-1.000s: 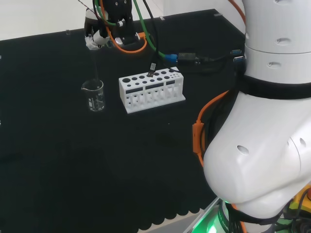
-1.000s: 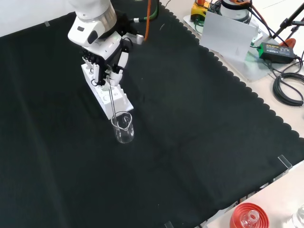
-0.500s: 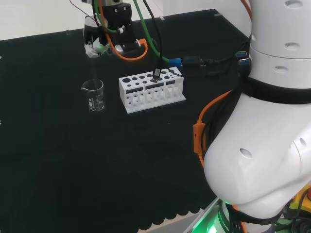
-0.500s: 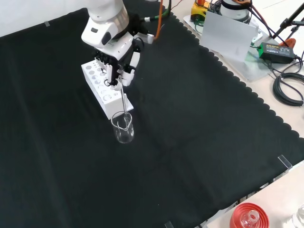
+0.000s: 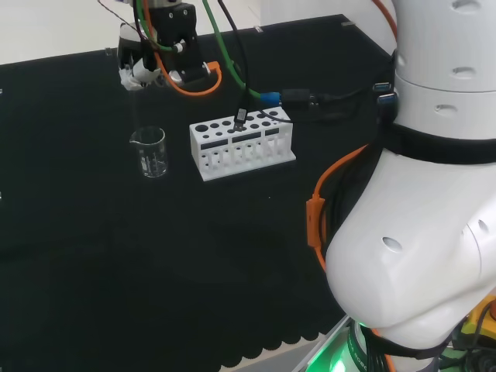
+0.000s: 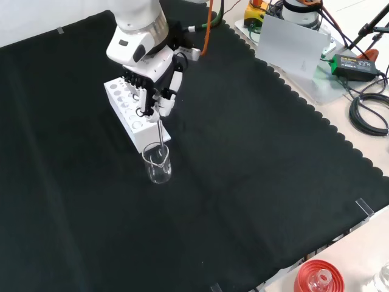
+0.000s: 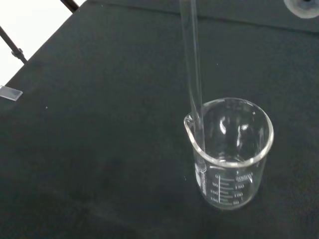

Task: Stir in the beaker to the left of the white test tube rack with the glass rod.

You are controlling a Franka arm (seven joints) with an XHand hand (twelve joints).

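Observation:
A clear glass beaker [image 5: 149,152] [image 6: 158,164] [image 7: 230,154] stands on the black cloth, left of the white test tube rack [image 5: 242,143] [image 6: 130,113] in the head view. It looks empty. The hand [image 5: 142,65] [image 6: 155,91] hovers above the beaker, its fingers curled round the top of a thin glass rod [image 6: 160,130] [image 7: 193,79]. The rod hangs nearly upright. It passes the rim by the spout; I cannot tell how deep its lower end reaches inside the beaker.
The arm's white links [image 5: 418,232] stand at the right of the head view, with orange and green cables [image 5: 232,62] behind the rack. In the front view a red ribbed stand with a flask [image 6: 316,280] sits at the lower right, off the cloth.
The hand has carried the rod leftward in the head view and rightward in the front view. The rod now stands steeper in the beaker. Beaker and rack have not moved.

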